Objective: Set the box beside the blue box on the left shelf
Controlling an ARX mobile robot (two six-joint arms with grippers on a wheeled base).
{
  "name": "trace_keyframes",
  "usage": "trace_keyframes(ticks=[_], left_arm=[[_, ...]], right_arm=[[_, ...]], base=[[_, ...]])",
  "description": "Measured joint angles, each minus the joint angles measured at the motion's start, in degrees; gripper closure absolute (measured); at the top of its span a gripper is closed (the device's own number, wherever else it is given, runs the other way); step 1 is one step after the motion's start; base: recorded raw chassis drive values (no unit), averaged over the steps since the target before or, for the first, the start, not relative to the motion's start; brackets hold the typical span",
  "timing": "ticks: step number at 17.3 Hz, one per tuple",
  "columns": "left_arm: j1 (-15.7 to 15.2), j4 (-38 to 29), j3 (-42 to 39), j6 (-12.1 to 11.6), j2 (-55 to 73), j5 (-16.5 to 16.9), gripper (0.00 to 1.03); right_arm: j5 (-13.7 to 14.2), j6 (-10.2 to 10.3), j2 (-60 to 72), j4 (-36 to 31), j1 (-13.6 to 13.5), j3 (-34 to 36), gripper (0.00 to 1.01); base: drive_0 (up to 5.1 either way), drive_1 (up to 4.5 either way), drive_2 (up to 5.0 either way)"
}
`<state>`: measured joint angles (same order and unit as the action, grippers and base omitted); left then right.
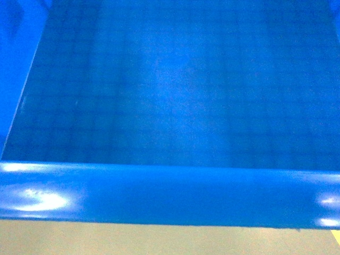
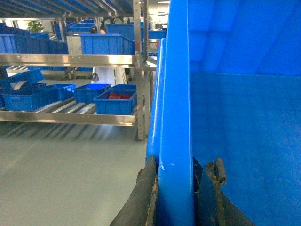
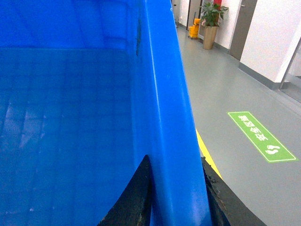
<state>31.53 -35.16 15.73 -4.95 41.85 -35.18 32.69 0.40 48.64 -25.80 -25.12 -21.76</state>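
Between both arms, the box (image 1: 170,106) rides level, filling the head view; the left gripper (image 2: 175,197) and right gripper (image 3: 176,197) each pinch a side wall at its rim. With forward sight blocked, a narrow rim hold could slip or a corner could clip the steel shelf (image 2: 70,117), which stands across open floor, already lined with small blue bins (image 2: 115,101).
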Motion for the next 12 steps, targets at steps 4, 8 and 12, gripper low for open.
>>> trace_keyframes(ticks=[4,8,12], left_arm=[[0.0,-0.02,0.0,-0.02,0.04,0.0,0.92],[0.0,-0.09,0.0,-0.02,0.0,0.02,0.92],[0.0,-0.04,0.0,-0.02,-0.02,-0.02,0.92]], right_arm=[[-0.07,0.0,0.02,0.02,0.0,0.0,0.81],[-0.09,0.0,0.02,-0.07,0.0,0.0,0.81],[-0.07,0.0,0.0,-0.02,0.0,0.0,0.81]], base=[[0.0,4.13,-4.1],[0.0,4.16,-4.1],[0.0,4.13,-4.1]])
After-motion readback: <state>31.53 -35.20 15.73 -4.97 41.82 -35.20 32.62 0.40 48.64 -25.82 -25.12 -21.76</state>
